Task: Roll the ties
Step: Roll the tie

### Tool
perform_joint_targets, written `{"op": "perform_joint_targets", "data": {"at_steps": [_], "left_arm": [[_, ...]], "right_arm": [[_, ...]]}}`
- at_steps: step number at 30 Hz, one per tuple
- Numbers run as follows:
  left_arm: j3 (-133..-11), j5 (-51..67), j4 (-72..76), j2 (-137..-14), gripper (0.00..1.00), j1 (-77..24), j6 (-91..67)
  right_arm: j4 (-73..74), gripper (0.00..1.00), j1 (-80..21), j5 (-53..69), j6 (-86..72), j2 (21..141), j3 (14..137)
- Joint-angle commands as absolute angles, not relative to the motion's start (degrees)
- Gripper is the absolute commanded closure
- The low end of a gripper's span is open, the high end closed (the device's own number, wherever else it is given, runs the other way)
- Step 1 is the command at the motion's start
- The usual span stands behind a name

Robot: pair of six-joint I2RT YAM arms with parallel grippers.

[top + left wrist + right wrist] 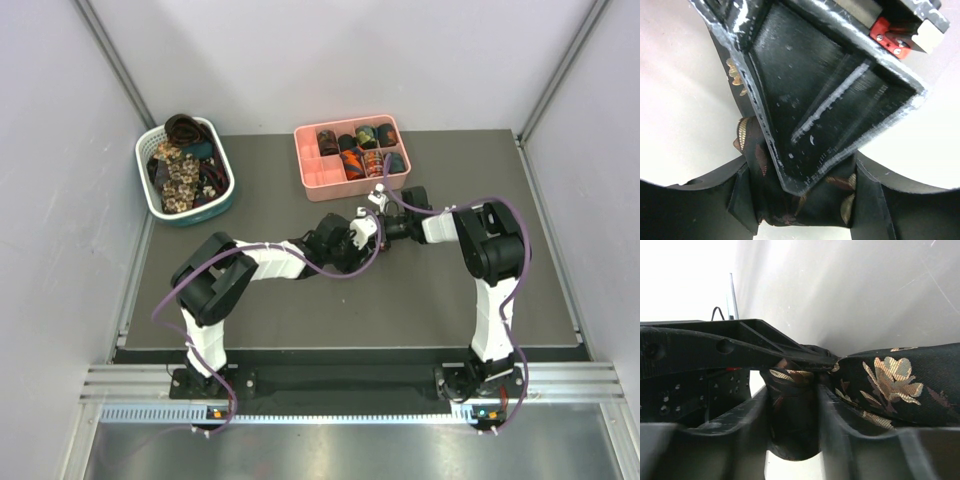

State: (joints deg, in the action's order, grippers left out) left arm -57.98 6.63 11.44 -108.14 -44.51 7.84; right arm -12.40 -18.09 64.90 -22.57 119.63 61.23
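A dark tie with a beige floral print is gripped by both grippers at mid-table. In the left wrist view the tie (842, 202) is pinched between my left gripper (802, 200), with the right gripper's black finger (830, 100) crossing above it. In the right wrist view my right gripper (794, 415) is partly open around a bunched part of the tie (792, 405), and a flat strip (895, 382) runs off to the right. From above, the left gripper (352, 236) and the right gripper (379, 226) meet tip to tip, and the tie is mostly hidden between them.
A pink divided tray (312, 180) at the back centre holds several rolled ties (365, 135). A white-and-teal slotted basket (143, 170) at the back left holds loose ties (183, 172). Grey walls enclose the dark table mat (420, 300).
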Motion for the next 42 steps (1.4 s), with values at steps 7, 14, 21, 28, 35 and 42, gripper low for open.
{"op": "perform_joint_targets", "data": {"at_steps": [7,14,21,28,35,42], "left_arm": [[-56.78,5.1,5.01,-105.64,0.58,-44.21,6.77],[-57.74,4.39,4.22,-106.08,0.58,-44.21,6.42],[-57.48,4.83,5.44,-105.29,0.41,-44.3,4.84],[-56.08,6.59,8.69,-102.75,0.27,-44.21,3.87],[-51.33,5.45,14.4,-98.53,0.22,-44.21,5.09],[-56.33,3.07,9.32,-100.46,0.24,-44.12,6.42]], "right_arm": [[-7.39,0.44,-18.9,59.06,-17.67,119.53,58.45],[-5.8,0.6,-19.42,58.18,-16.79,120.06,58.36],[-5.54,0.83,-19.86,58.89,-16.79,121.73,59.33],[-5.36,0.89,-19.86,58.71,-16.87,121.55,59.59],[-5.18,0.96,-19.95,58.45,-16.7,122.08,59.68],[-4.49,1.0,-20.83,58.89,-16.35,122.08,59.94]]}}
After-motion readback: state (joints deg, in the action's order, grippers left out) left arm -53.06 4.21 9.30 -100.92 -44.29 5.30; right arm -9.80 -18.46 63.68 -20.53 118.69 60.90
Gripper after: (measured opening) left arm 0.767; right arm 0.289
